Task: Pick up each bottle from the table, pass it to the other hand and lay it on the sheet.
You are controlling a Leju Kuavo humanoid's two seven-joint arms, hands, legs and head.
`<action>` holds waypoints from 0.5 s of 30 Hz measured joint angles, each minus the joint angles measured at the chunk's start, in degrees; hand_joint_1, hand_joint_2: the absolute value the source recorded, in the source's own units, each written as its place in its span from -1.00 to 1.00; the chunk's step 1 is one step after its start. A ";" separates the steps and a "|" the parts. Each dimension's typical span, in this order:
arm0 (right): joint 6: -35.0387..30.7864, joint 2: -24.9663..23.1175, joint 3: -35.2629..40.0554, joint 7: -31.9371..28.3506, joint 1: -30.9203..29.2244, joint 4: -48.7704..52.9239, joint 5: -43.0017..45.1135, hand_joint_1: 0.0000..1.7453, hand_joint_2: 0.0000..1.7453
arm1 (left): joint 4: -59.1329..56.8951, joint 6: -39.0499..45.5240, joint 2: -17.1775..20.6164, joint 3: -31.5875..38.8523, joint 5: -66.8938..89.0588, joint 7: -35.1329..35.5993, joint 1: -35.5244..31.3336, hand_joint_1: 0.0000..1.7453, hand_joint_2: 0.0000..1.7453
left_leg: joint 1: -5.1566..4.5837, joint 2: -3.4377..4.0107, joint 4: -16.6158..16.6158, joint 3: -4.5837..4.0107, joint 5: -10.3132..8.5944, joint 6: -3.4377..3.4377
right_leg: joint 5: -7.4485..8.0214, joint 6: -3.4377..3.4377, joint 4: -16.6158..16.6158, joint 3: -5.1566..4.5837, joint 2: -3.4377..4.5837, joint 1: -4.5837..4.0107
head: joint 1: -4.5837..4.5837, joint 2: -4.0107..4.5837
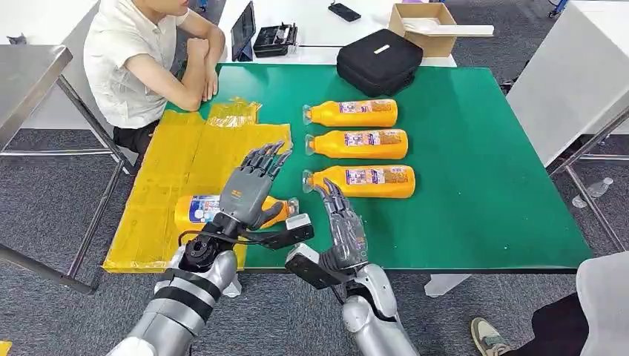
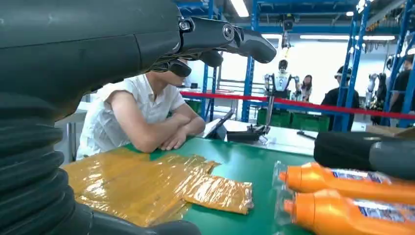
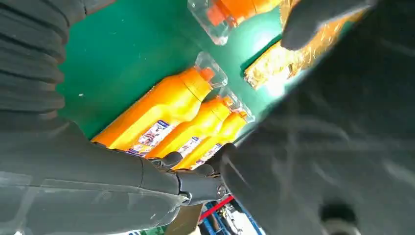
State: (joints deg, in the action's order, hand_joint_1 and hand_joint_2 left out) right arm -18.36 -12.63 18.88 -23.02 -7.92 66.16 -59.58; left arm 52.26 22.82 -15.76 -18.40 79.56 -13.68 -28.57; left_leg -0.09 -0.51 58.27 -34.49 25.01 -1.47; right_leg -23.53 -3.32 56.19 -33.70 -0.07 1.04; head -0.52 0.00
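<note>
Evidently one bottle (image 1: 199, 210) lies on its side at the lower left of the head view, on the yellow sheet (image 1: 167, 174), cap toward the green table (image 1: 475, 200). The left hand (image 1: 248, 191) hovers over it with fingers spread and straight, holding nothing; the palm is well clear of the bottle. The right hand (image 1: 343, 222) stands at lower centre, fingers apart and empty, just short of the nearest of three bottles (image 1: 361, 181) lined up at centre frame.

The step in hand looks like moving the left hand away from the laid bottle, already let go. It wants a path that stays clear of the body, since a round bottle on slick film could roll toward the sheet's near edge. The right hand should then wrap the nearest bottle around its wide middle, not the narrow neck.

The bottles are smooth orange plastic, each with a printed label and a clear wrap over the cap. The sheet is glossy, crinkled yellow film, with a loose folded corner in the left wrist view. The table's green surface looks matte and flat. A black case (image 1: 379, 61) sits at top centre, and a person (image 1: 145, 59) leans on the table at upper left.
</note>
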 measured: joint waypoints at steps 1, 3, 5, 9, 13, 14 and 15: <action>-0.07 0.00 -0.02 0.20 0.04 0.02 -0.04 -1.00 1.00 | 0.79 -0.06 -0.02 -0.15 -0.52 -0.15 0.32 -1.00 1.00 | 0.00 0.00 0.00 0.00 0.00 0.00 | 0.00 0.00 0.00 0.00 0.00 0.00 | 0.02 0.00; -0.09 0.00 -0.09 0.35 0.14 0.04 -0.13 -1.00 1.00 | 2.24 -0.81 -0.07 -0.46 -2.30 -0.99 0.96 -1.00 1.00 | 0.00 0.00 0.00 0.00 0.00 0.00 | 0.00 0.00 0.00 -0.02 0.00 0.00 | 0.00 0.00; -0.11 0.00 -0.15 0.44 0.50 0.48 -0.46 -1.00 1.00 | 5.37 -2.89 -0.33 -1.07 -5.08 -2.09 2.32 -1.00 1.00 | 0.00 0.00 0.00 -0.02 0.00 0.00 | 0.00 0.00 0.00 -0.04 0.00 0.00 | 0.02 0.00; -0.33 0.00 -0.30 0.13 1.43 1.57 0.07 -1.00 1.00 | 11.91 -8.02 -1.11 -2.60 -12.89 -4.17 4.95 -1.00 1.00 | -0.01 0.00 0.00 -0.12 0.01 0.00 | 0.00 0.00 -0.01 -0.12 0.00 0.01 | 0.02 0.00; -0.33 -0.02 -0.52 -0.06 1.98 2.43 0.28 -1.00 1.00 | 15.88 -8.81 -1.40 -3.67 -13.68 -4.26 6.30 -1.00 1.00 | -0.01 0.03 0.00 -0.13 0.01 0.00 | 0.00 0.00 -0.02 -0.14 0.01 0.00 | 0.00 0.00; -0.33 -0.02 -0.57 -0.06 2.09 2.60 0.28 -1.00 1.00 | 16.59 -8.89 -1.40 -3.93 -13.75 -4.26 6.55 -1.00 1.00 | -0.01 0.02 0.00 -0.13 0.01 0.00 | 0.00 0.00 -0.02 -0.14 0.01 0.00 | 0.02 0.00; -0.33 -0.02 -0.59 -0.06 2.16 2.71 0.28 -1.00 1.00 | 17.03 -8.96 -1.40 -4.07 -13.75 -4.26 6.70 -1.00 1.00 | 0.00 0.01 0.00 -0.12 0.01 0.00 | 0.00 0.00 -0.02 -0.14 0.00 0.00 | 0.00 0.00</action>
State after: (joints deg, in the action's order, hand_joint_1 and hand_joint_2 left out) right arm -18.69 -12.66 18.29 -23.08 -5.75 68.87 -59.30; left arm 69.29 13.86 -17.16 -22.47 65.81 -17.94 -21.86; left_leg -0.09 -0.50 58.27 -34.62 25.02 -1.48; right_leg -23.53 -3.32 56.17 -33.84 -0.07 1.04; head -0.52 0.00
